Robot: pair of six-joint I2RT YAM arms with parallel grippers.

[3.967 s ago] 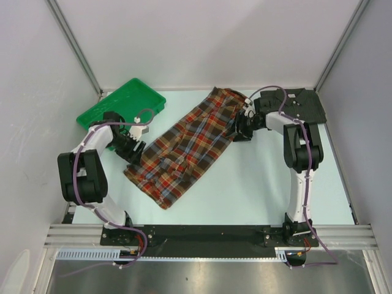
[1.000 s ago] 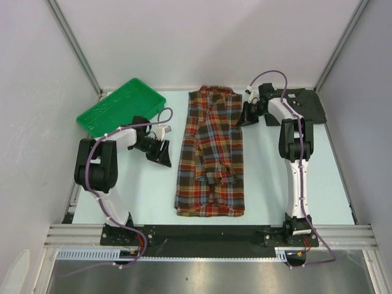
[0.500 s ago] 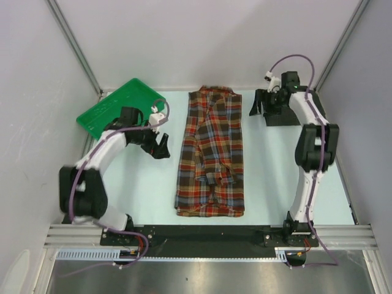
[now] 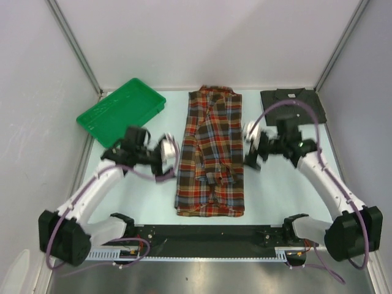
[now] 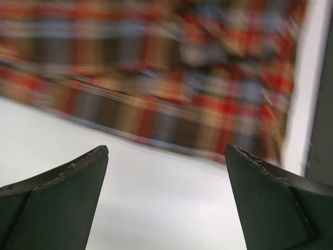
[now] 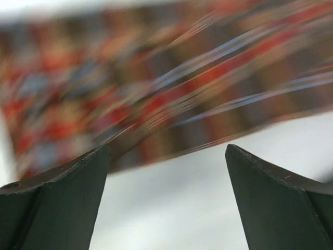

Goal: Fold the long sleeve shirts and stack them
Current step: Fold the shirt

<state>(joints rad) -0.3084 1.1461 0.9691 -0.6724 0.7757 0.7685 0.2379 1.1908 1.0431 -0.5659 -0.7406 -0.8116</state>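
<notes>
The plaid shirt (image 4: 211, 153) lay straight down the middle of the surface (image 4: 275, 190) in a long folded strip. The charcoal shirt (image 4: 293, 101) sat folded at the far right corner. Both arms had let go and swung to flank the strip, probably for a crosswise fold. The left fingers (image 5: 57, 198) and right fingers (image 6: 57, 198) stood wide apart, empty.

The plaid shirt (image 4: 210, 153) lies folded into a long strip down the middle of the pale table (image 4: 275, 190), collar at the far end. The left gripper (image 4: 168, 157) sits just beside its left edge and the right gripper (image 4: 248, 149) just beside its right edge, both blurred. The dark grey shirt (image 4: 293, 101) lies folded in the far right corner. A green tray (image 4: 120, 111) rests far left.
</notes>
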